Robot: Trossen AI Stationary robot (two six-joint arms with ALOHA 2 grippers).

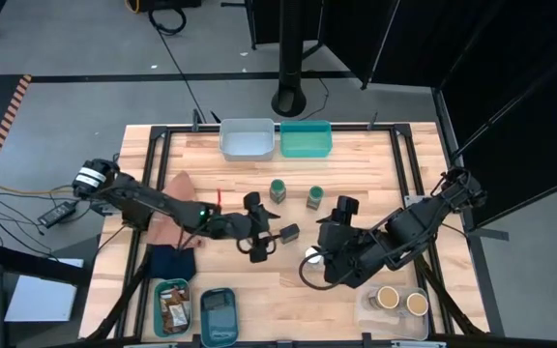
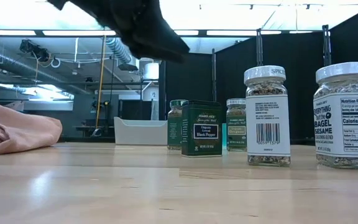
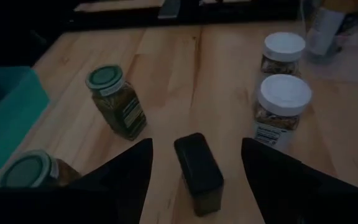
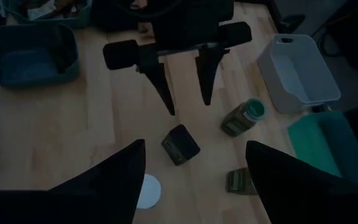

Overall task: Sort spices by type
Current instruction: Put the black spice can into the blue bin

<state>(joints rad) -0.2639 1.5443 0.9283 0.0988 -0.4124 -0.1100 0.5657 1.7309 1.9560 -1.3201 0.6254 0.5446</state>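
- Two grippers hang near the middle of the table: the left gripper [image 1: 264, 232] has its fingers spread wide with nothing between them, and the right gripper [image 4: 191, 162] is likewise spread wide and empty, just across the spices from it.
- Between the left gripper's spread fingers, though lower down on the wood, stands the small black box [image 3: 199, 172] of black pepper; it is upright, apart from both fingers.
- My judgement: this box is a light, stiff tin with flat, smooth sides, so it should be squeezed across its two broad faces, low enough that it does not tip; the smooth finish may slip if the hold is only on the top edge.
- Green-lidded jars [image 1: 278, 190] stand toward the far side, near the teal bin [image 1: 306, 138] and the grey bin [image 1: 246, 138]; they look like glass, heavier and rounder, best taken across the body below the lid.
- White-lidded jars [image 3: 281, 104] stand just beside each other close to the right arm; also glass by the look, breakable if knocked over.
- Tan-topped round jars [image 1: 401, 301] sit in a clear bin at the near right corner.
- Flat brown packets [image 1: 172, 306] lie in a near-left bin; soft and thin, likely awkward to pinch.
- One pink cloth [image 2: 17, 134] lies off to the left.
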